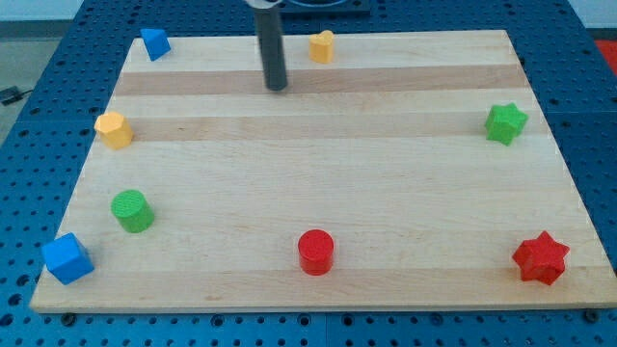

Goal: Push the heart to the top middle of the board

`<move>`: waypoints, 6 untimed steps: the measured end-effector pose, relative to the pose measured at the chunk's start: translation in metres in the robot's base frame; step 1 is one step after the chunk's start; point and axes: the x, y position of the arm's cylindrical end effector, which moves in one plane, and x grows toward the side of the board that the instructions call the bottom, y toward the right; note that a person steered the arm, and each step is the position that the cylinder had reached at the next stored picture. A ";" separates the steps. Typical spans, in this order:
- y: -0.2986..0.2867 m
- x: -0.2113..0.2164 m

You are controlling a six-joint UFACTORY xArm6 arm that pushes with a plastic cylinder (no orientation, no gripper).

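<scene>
My tip (pixel 277 87) sat on the wooden worktop (pixel 318 193) near the upper middle of the frame. The arm had no gripper at all, just this straight dark rod, so there was nothing to open or close.

The yellow heart (pixel 322 46) lay in the upper middle of the frame, close to the top edge of the worktop. It sat just to the right of my tip and a little higher up. The two were near each other but not touching.

I think the heart was already about where it should go. It may only need a small push up toward the top edge. For that, my tip would first have to get around to the heart's near side.

The other blocks were well away: a blue block (pixel 154 43) at the upper left, a yellow block (pixel 114 129) at the left, a green cylinder (pixel 131 211), a blue cube (pixel 67 258), a red cylinder (pixel 315 252), a red star (pixel 540 257) and a green star (pixel 505 123).
</scene>
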 end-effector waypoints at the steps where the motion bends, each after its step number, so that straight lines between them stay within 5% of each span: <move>1: 0.024 -0.012; 6: 0.049 -0.043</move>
